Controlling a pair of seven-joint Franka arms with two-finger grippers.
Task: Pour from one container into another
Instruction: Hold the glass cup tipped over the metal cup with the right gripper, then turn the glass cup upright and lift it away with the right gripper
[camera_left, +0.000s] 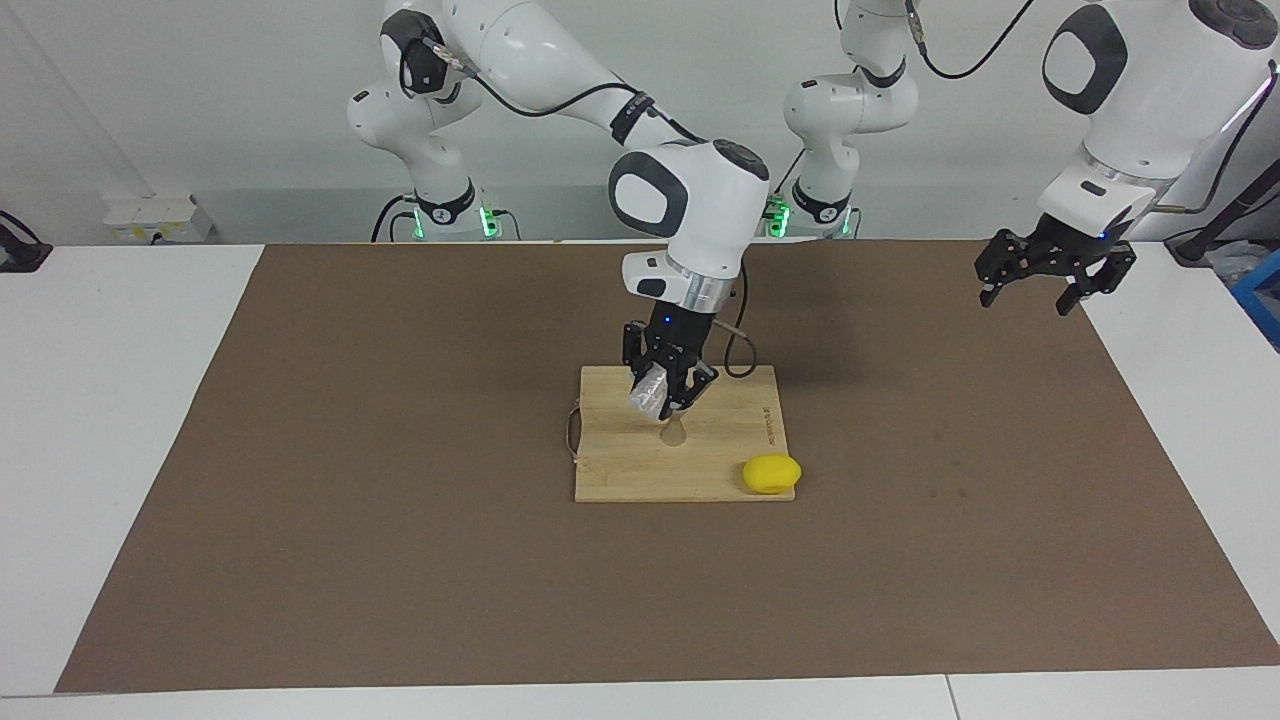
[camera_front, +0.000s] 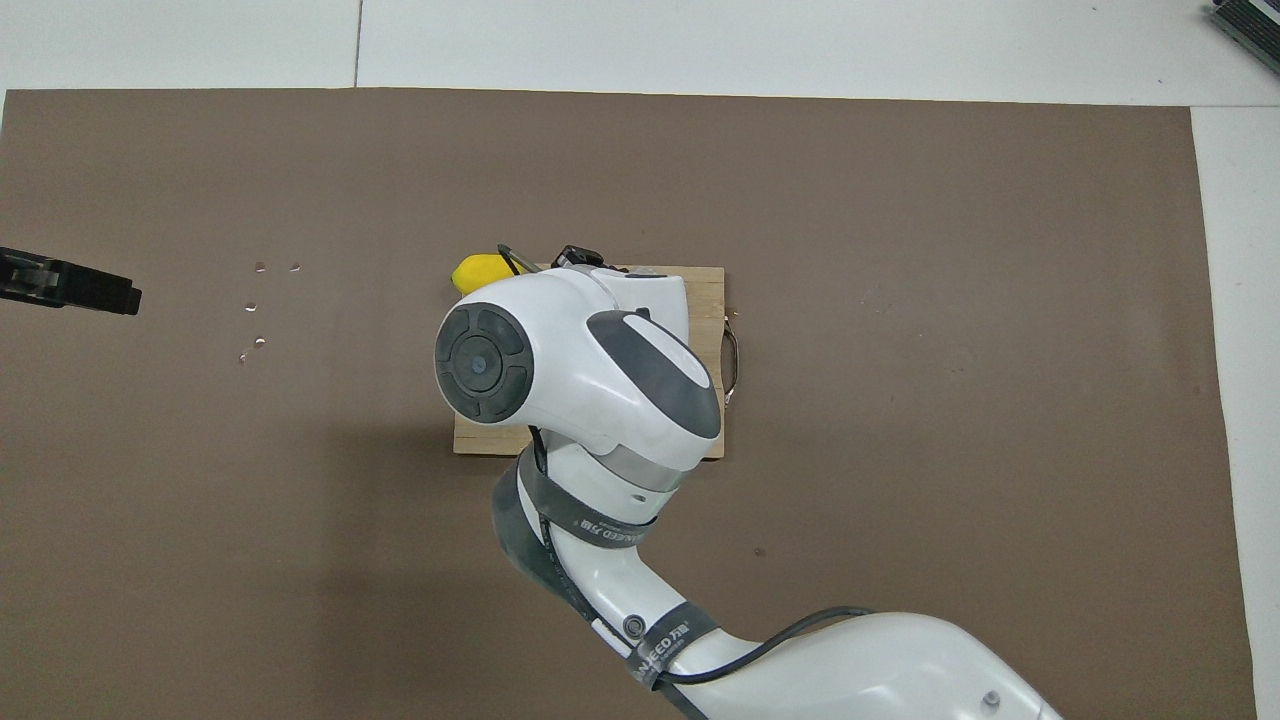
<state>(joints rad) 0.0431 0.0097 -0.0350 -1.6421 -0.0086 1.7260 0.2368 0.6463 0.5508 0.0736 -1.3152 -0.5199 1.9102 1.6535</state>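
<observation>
My right gripper (camera_left: 668, 402) is shut on the clear, frosty glass cup (camera_left: 648, 391) and holds it tilted just above the wooden board (camera_left: 620, 470). Right under the cup's lip stands the silver jigger (camera_left: 675, 433); only its lower part shows below the fingers. In the overhead view the right arm hides the gripper, the cup and the jigger. My left gripper (camera_left: 1050, 285) is open and empty. It waits in the air over the mat's edge at the left arm's end and also shows in the overhead view (camera_front: 70, 285).
A yellow lemon (camera_left: 771, 473) lies on the board's corner farthest from the robots, toward the left arm's end; it also shows in the overhead view (camera_front: 478, 270). The board (camera_front: 705, 290) lies mid-mat on the brown mat (camera_left: 350, 450). A few small shiny specks (camera_front: 258, 305) dot the mat.
</observation>
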